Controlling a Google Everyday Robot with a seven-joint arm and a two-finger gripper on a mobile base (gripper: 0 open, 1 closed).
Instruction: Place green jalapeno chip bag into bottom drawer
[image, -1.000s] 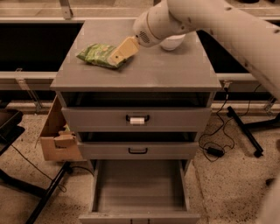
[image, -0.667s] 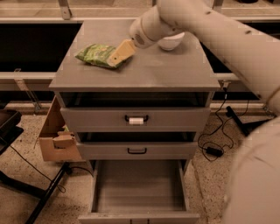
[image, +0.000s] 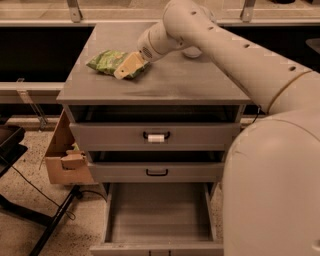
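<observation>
Green chip bag (image: 108, 61) crosswise, gripper (image: 129, 67) over right end

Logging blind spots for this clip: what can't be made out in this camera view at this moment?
The green jalapeno chip bag: its right end is covered by the gripper, which is over it on the cabinet top.
The bottom drawer: its front is cut off by the lower frame edge, and its right front corner is hidden by the arm.
The cabinet top's back right part: hidden behind the arm.
</observation>
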